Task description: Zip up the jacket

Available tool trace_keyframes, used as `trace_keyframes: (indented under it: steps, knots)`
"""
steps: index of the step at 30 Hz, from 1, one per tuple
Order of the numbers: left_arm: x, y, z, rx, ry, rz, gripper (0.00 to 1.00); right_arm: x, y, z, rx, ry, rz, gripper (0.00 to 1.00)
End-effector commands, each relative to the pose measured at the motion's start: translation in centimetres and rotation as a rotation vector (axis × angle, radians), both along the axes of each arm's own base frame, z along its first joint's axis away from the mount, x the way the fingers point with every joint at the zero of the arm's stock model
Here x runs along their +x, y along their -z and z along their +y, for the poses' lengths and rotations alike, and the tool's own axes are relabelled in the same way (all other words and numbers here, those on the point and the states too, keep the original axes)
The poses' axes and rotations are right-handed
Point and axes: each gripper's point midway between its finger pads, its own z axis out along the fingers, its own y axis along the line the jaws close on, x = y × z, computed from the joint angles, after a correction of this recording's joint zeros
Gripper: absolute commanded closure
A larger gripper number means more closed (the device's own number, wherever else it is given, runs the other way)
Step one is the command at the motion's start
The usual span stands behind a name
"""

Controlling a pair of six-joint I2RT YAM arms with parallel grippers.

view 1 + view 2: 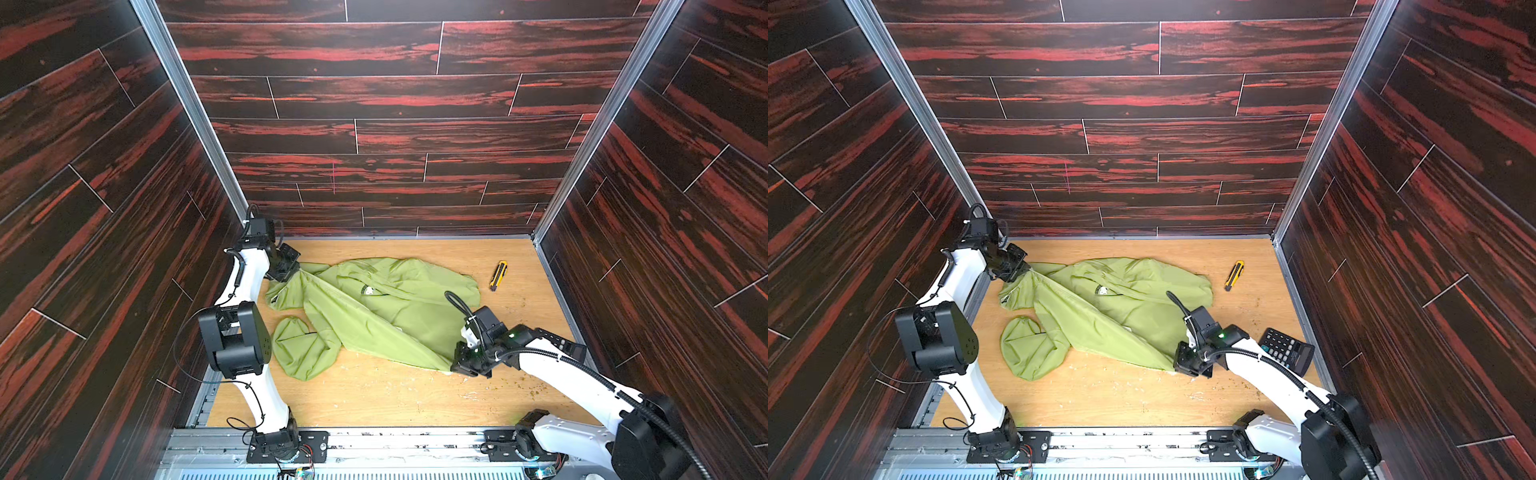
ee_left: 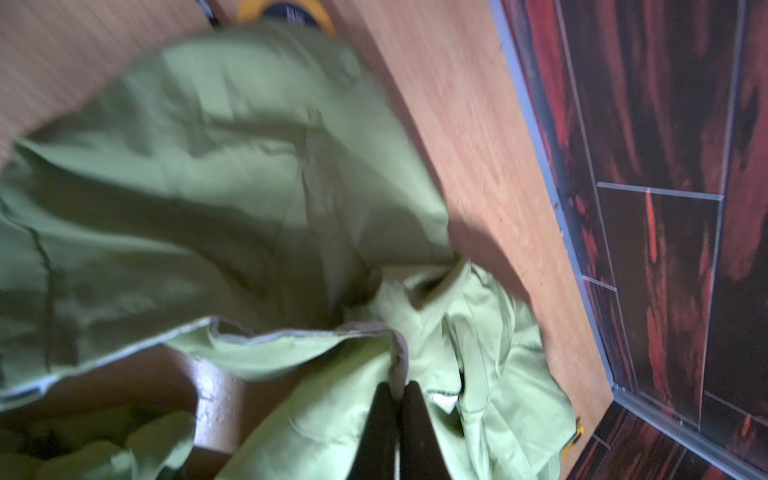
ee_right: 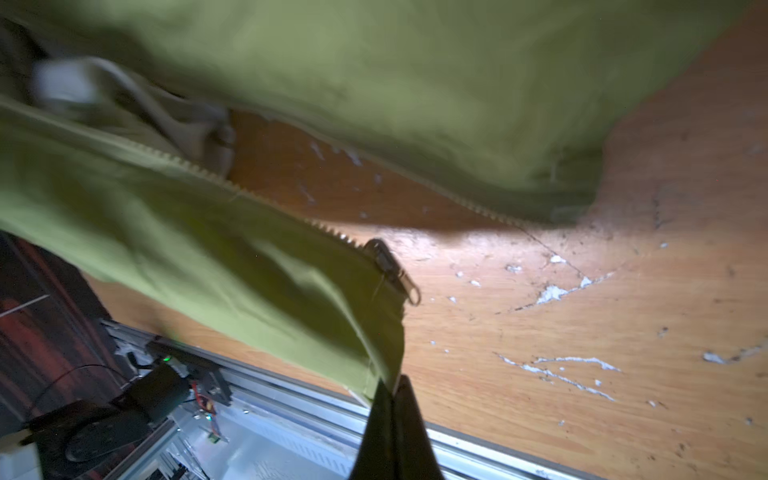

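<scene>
Beyond the left tool (image 2: 400, 392), a yellow-rimmed round thing (image 2: 286, 10) is cut off by the frame edge. The jacket (image 3: 415, 83) past the right tool (image 3: 392, 384) is blurred. Behind that tool's arm a calculator (image 1: 1291, 349) is half hidden. The chest logo (image 1: 368, 289) is too small to read.

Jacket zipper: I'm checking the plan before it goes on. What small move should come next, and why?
Probably shift the right hand, shut on the jacket hem, toward the loose tooth row: the slider sits by that hand, and bare table separates the two rows.

Wooden table (image 1: 374, 399): jacket (image 1: 374, 307), box cutter (image 1: 498, 275), calculator (image 1: 1287, 349)
</scene>
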Motion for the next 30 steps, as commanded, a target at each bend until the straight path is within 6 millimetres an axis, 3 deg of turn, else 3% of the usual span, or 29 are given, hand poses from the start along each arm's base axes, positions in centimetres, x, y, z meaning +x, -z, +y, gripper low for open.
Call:
trace_keyframes:
  steps: [1,9,15,16,17,20,25,30]
  knots:
    - [-0.5,0.0,0.6,0.021,-0.009,-0.002,1.00,-1.7,2.2,-0.6,-0.029,-0.007,0.085,1.00]
    - [-1.9,4.4,1.1,0.072,0.012,0.120,1.00,-4.0,4.2,0.0,-0.015,-0.104,0.189,1.00]
    - [-2.5,4.9,2.3,0.145,0.017,0.181,1.00,-5.5,4.6,0.6,0.004,-0.153,0.257,1.00]
    - [-2.5,4.6,2.4,0.153,0.014,0.177,0.94,-5.4,4.4,0.5,-0.005,-0.151,0.252,0.92]
    - [-2.5,4.3,2.4,0.156,0.014,0.170,0.81,-5.0,3.9,0.4,-0.013,-0.151,0.233,0.80]
    - [-2.6,2.5,2.4,0.162,0.012,0.133,0.52,-3.1,2.0,0.4,-0.050,-0.145,0.147,0.56]
    - [-3.9,-1.1,2.4,0.197,0.006,0.060,0.40,1.3,-1.3,0.7,-0.115,-0.126,0.014,0.42]
    - [-7.1,-4.5,2.0,0.228,0.012,0.006,0.35,6.4,-2.7,-0.3,-0.153,-0.015,-0.059,0.35]
